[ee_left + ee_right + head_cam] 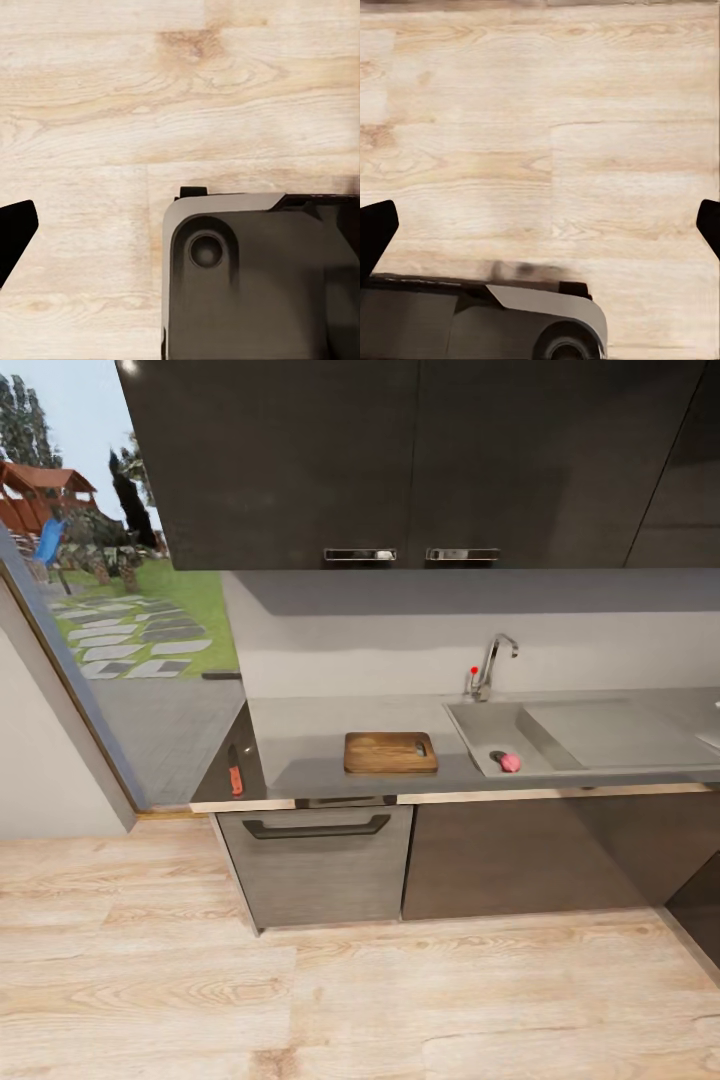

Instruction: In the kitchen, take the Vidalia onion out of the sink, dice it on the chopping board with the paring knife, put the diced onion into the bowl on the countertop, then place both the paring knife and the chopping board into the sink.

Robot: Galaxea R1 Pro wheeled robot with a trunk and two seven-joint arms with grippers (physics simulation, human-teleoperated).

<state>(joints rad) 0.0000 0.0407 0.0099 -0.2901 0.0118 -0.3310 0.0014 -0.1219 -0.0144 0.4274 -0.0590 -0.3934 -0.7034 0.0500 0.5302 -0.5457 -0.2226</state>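
Observation:
In the head view, the brown chopping board lies flat on the grey countertop, just left of the sink. The Vidalia onion, a small pink round thing, rests in the sink's front corner. The paring knife, with its red-orange handle, lies at the countertop's far left end. A white sliver at the right edge may be the bowl. My right gripper hangs open over the wood floor, fingertips wide apart. My left gripper also points at the floor, with one fingertip showing far to the side.
A curved faucet stands behind the sink, and a drainboard extends to its right. Dark upper cabinets hang above. A grey drawer front with a handle sits below the board. A glass wall is on the left. The robot's base shows under the wrists.

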